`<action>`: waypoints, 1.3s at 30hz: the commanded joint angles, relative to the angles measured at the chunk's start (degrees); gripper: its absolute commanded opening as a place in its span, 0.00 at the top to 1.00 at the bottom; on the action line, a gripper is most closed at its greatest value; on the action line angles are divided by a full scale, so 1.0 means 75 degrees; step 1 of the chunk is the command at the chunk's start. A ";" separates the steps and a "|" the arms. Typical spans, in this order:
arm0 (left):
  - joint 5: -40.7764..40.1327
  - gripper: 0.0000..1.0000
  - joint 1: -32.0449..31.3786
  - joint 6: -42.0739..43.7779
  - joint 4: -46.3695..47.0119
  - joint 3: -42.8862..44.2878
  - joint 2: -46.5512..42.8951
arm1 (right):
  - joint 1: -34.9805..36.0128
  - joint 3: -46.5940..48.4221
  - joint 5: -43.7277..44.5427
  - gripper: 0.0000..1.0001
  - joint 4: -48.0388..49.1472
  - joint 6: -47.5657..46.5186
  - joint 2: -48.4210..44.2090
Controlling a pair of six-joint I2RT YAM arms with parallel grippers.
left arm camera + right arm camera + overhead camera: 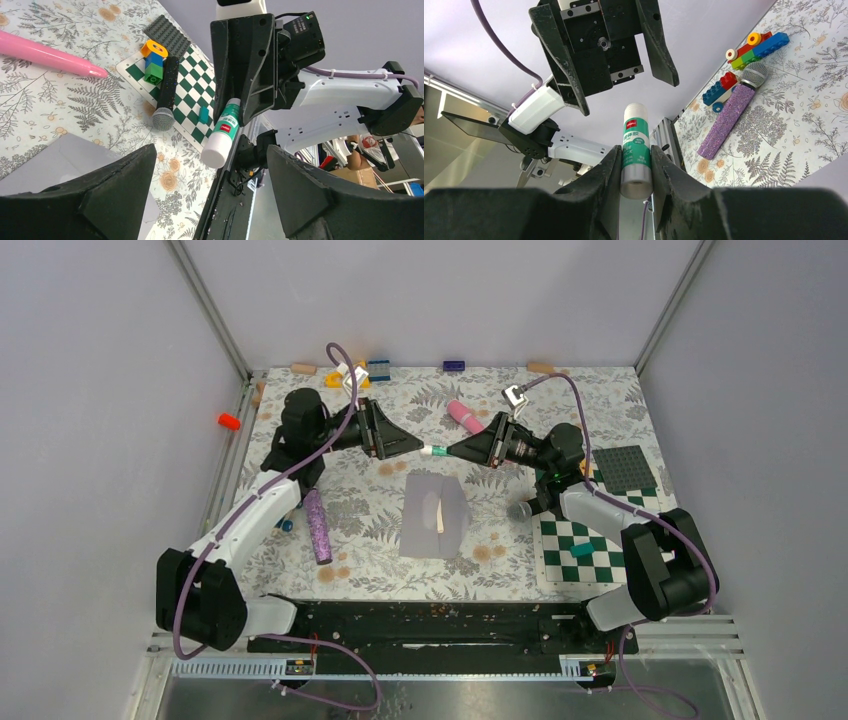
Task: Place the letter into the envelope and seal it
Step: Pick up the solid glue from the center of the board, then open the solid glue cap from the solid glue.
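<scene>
Overhead view of a fern-patterned table (370, 515) with two robot arms meeting nose to nose above its centre. A green-and-white glue stick (437, 451) is clamped near its lower end between the closed fingers of the right gripper (635, 152). It is held level in the air, its white capped end pointed toward 9 o'clock. The left gripper (211, 151) is held with its jaws spread wide on either side of that cap, and nothing is touched by them.

The envelope (418, 530) is laid flat at the centre of the table, just toward 6 o'clock from the glue stick and apart from both grippers. A narrow white strip (438, 512) is seen along its middle (probably the letter; whether it is fully tucked inside cannot be told).

The sealing step is judged to be in hand, with the glue being readied. For the next move, the cap would need to be pinched squarely by the left jaws and drawn straight off while the tube is held firm.

At 4 o'clock a checkerboard mat (600, 565) is seen, with a small teal block (581, 549) lying on it.
</scene>
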 commanded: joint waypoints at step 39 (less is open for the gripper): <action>0.0328 0.73 -0.0505 -0.0103 0.0571 0.0018 0.0125 | -0.0088 0.0082 -0.0152 1.00 0.0635 0.0141 0.0080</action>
